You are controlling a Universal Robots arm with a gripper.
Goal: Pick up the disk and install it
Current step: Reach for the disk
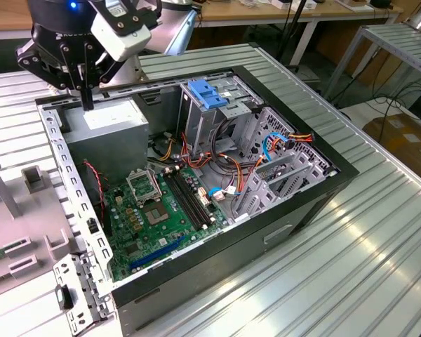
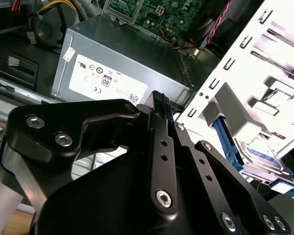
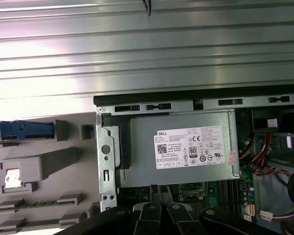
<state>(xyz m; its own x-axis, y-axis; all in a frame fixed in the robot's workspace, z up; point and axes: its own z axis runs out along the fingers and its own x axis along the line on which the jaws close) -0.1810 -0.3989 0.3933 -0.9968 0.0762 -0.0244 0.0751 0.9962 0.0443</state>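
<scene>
**Gripper shut and empty above the power supply; disk in the holder**

Gripper (image 1: 88, 104): fingers pressed together, nothing pinched. The tips hang just above the power supply (image 1: 107, 130), over its labelled top face as seen in the second wrist view. The disk (image 2: 258, 152) is outside the computer case (image 1: 210, 274), beyond the perforated side wall next to the power supply. It sits in a grey holder (image 3: 39, 166), blue carrier visible, apart from the gripper.

The ribbed bench (image 1: 365, 232) gleams, bare metal catching the light. The power supply (image 3: 137, 156) shows dull grey sheet metal, with a white paper label (image 3: 191, 147) stuck flat on it. The claw (image 1: 87, 98) is matt black, its screws (image 2: 163, 198) bright steel. The disk (image 2: 257, 148) is framed in smooth blue plastic.
</scene>
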